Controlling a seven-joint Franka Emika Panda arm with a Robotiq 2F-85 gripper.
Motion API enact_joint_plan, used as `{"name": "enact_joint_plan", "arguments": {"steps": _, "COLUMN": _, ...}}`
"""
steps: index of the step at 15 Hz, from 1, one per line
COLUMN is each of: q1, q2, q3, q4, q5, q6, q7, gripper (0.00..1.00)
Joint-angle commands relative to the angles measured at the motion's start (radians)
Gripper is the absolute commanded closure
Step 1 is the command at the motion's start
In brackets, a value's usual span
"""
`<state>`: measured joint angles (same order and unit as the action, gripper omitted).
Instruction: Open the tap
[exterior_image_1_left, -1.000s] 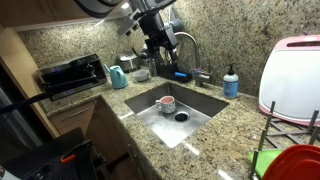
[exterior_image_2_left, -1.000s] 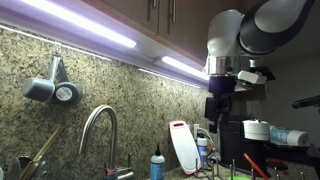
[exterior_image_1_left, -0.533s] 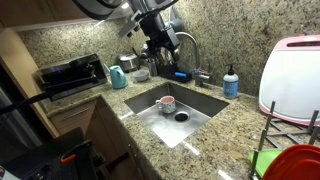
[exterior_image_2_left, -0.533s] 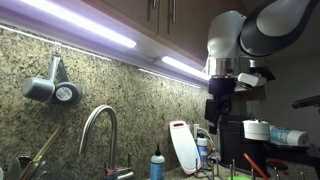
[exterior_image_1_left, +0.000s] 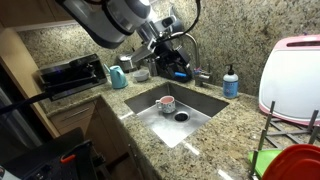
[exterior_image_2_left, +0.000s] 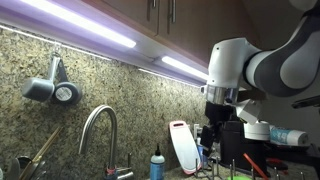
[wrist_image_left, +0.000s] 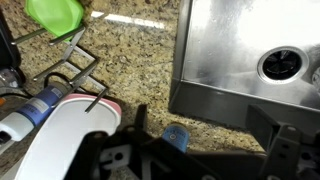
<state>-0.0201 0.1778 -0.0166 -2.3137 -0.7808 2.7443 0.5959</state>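
Note:
The tap is a chrome gooseneck faucet behind the sink; its arched spout also shows in an exterior view, with the lever base at the bottom edge. My gripper hangs well away from the spout. In an exterior view it is well to the right of the tap. In the wrist view my gripper is open and empty over the granite beside the sink, with the soap bottle's blue body between the fingers. The tap is out of the wrist view.
The steel sink holds a cup and a drain. A blue-and-white soap bottle stands right of the tap. A black toaster and teal kettle sit at the left. A dish rack stands at the right.
The arm has swung down and towards the tap; the gripper now sits lower in both exterior views. Nothing on the counter has moved.

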Motion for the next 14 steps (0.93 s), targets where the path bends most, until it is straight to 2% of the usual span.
{"name": "enact_joint_plan", "arguments": {"steps": 1, "q1": 0.018, "q2": 0.100, "q3": -0.031, "q4": 0.068, "q5": -0.130, "q6": 0.066, "q7": 0.105, "gripper": 0.00}}
{"name": "enact_joint_plan", "arguments": {"steps": 5, "q1": 0.028, "q2": 0.162, "q3": -0.030, "q4": 0.144, "q5": -0.173, "q6": 0.083, "q7": 0.171, "gripper": 0.00}}
{"name": "enact_joint_plan", "arguments": {"steps": 9, "q1": 0.053, "q2": 0.168, "q3": -0.028, "q4": 0.204, "q5": -0.187, "q6": 0.113, "q7": 0.216, "gripper": 0.00}}
{"name": "enact_joint_plan", "arguments": {"steps": 12, "q1": 0.066, "q2": 0.170, "q3": -0.014, "q4": 0.244, "q5": -0.153, "q6": 0.093, "q7": 0.206, "gripper": 0.00}}
{"name": "enact_joint_plan", "arguments": {"steps": 14, "q1": 0.061, "q2": 0.162, "q3": -0.014, "q4": 0.223, "q5": -0.152, "q6": 0.095, "q7": 0.191, "gripper": 0.00}}
